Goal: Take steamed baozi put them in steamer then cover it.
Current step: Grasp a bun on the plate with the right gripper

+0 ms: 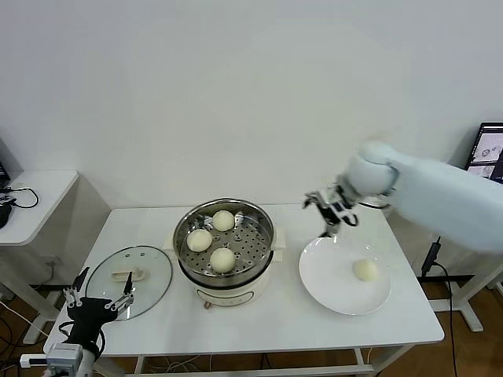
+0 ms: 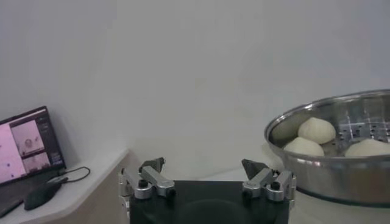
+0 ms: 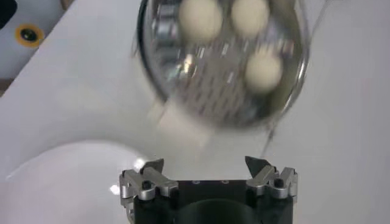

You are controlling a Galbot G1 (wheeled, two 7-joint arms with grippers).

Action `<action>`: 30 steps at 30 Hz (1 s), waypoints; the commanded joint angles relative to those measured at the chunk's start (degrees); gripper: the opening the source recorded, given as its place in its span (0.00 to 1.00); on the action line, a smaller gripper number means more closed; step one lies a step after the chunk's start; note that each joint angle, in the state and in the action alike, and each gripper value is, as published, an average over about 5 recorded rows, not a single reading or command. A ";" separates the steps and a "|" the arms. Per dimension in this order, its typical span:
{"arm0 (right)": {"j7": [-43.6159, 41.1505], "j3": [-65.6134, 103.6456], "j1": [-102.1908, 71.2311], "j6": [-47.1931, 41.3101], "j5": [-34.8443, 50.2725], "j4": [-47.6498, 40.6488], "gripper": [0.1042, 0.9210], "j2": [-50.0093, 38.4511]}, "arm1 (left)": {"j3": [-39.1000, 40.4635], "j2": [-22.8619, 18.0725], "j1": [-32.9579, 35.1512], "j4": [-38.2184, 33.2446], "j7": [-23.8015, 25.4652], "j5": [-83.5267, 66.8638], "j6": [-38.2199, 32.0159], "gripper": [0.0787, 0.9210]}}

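Note:
The steel steamer (image 1: 250, 236) sits on its cream pot mid-table with three steamed baozi inside (image 1: 223, 221) (image 1: 199, 240) (image 1: 222, 260). One more baozi (image 1: 365, 270) lies on the white plate (image 1: 326, 279) to the right. My right gripper (image 1: 330, 214) hovers open and empty over the plate's far left rim, between plate and steamer. The right wrist view shows that gripper (image 3: 205, 163), the steamer (image 3: 201, 79) and the plate (image 3: 61, 182). My left gripper (image 1: 104, 283) is open and empty at the near left corner, over the glass lid (image 1: 149, 271). It (image 2: 204, 163) faces the wall.
A small white side table (image 1: 35, 200) with cables stands to the left. A monitor (image 1: 489, 153) is at the far right, and a screen (image 2: 24, 146) shows in the left wrist view. The white wall is close behind the table.

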 commanded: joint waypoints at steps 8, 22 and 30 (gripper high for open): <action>-2.39 23.64 -30.41 1.19 -13.75 -7.11 0.88 -9.36 | -0.02 0.06 0.48 0.08 0.04 0.43 0.27 0.88; -0.86 26.43 -33.24 1.63 -17.54 -17.66 0.88 1.25 | -0.89 0.05 1.42 -0.41 0.07 0.57 0.29 0.88; 0.68 26.21 -32.08 2.14 -18.14 -21.83 0.88 4.63 | -1.02 -0.08 1.14 -0.14 0.08 0.53 0.31 0.88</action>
